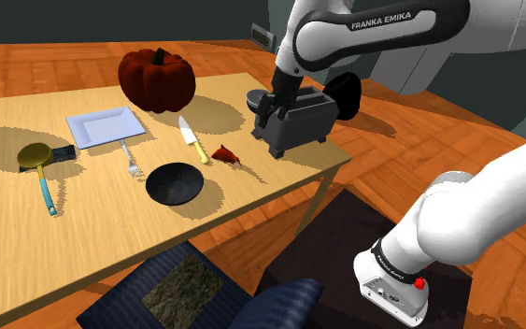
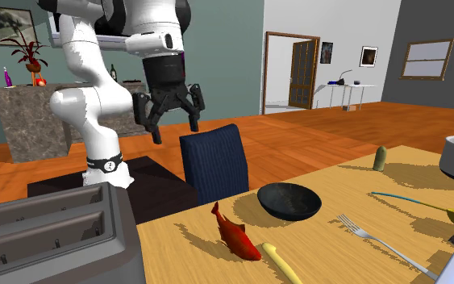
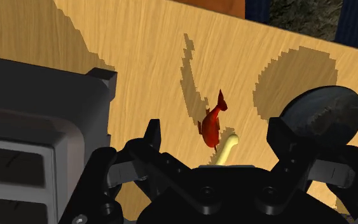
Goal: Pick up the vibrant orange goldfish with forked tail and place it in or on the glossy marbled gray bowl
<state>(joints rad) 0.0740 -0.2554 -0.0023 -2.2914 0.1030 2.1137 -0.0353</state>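
Jaws are hanging apart, empty, since your gripper [image 2: 174, 121] is aiming at the fish [image 3: 212, 122] framed between them. The bowl [image 3: 323, 109] is waiting beside one jaw.

The brand name "FRANKA EMIKA" stands in white capital letters on a dark band of the white arm [image 1: 391, 22], on the link near the shoulder view's top edge. The words run along the link, slanting a little upward toward that view's right.

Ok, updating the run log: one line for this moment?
claw: open, empty, by toaster | fish: on table, not held | bowl: empty
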